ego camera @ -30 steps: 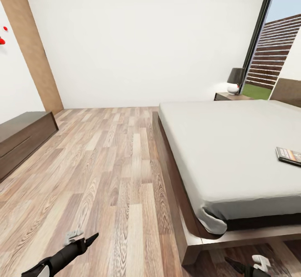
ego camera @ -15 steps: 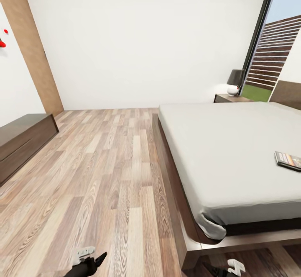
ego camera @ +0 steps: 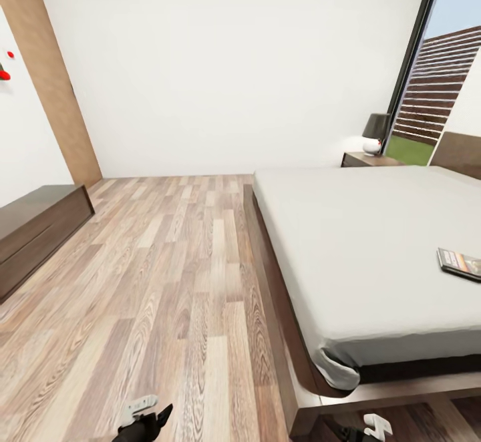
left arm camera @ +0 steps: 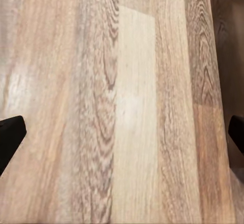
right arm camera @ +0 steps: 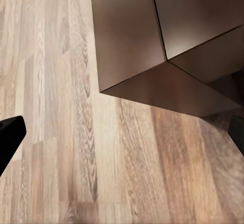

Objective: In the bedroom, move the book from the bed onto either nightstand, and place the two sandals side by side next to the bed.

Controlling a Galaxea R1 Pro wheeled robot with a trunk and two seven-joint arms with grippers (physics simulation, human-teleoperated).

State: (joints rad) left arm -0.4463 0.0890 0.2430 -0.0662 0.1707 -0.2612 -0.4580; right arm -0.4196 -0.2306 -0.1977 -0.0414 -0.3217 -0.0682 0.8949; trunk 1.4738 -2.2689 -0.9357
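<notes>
With both the left gripper [left arm camera: 122, 132] and right gripper [right arm camera: 122, 130] spread wide and empty over the floor [ego camera: 174, 275], the book [ego camera: 461, 263] lies far across the bed [ego camera: 361, 248], so a short reach could not nudge it away.

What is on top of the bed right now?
Only the book lies on the bed, near the head view's right edge. The mattress part past that edge is out of view.
</notes>
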